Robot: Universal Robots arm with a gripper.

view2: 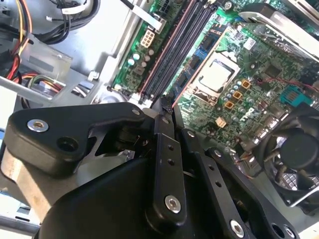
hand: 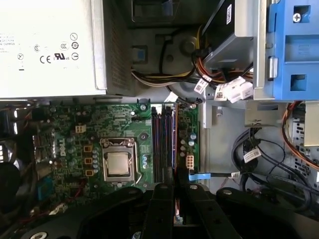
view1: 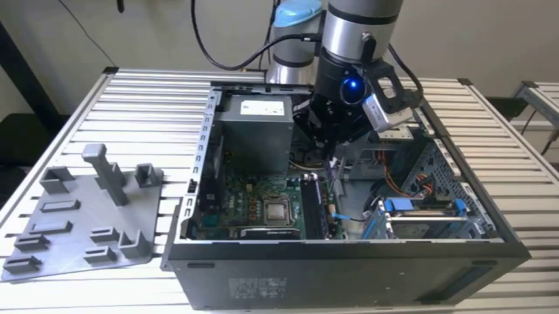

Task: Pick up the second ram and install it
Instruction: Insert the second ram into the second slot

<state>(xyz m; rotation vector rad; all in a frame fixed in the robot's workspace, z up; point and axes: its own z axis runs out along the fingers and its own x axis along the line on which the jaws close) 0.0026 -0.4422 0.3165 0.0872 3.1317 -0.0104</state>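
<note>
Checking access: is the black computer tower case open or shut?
Open: the black computer tower case has no panel on top, and the green motherboard shows inside.

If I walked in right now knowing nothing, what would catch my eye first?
An open computer case on a slatted table, with the robot arm reaching down into it. Its gripper hangs over the memory slots beside the bare processor. A grey tray lies at the exterior view's left.
</note>
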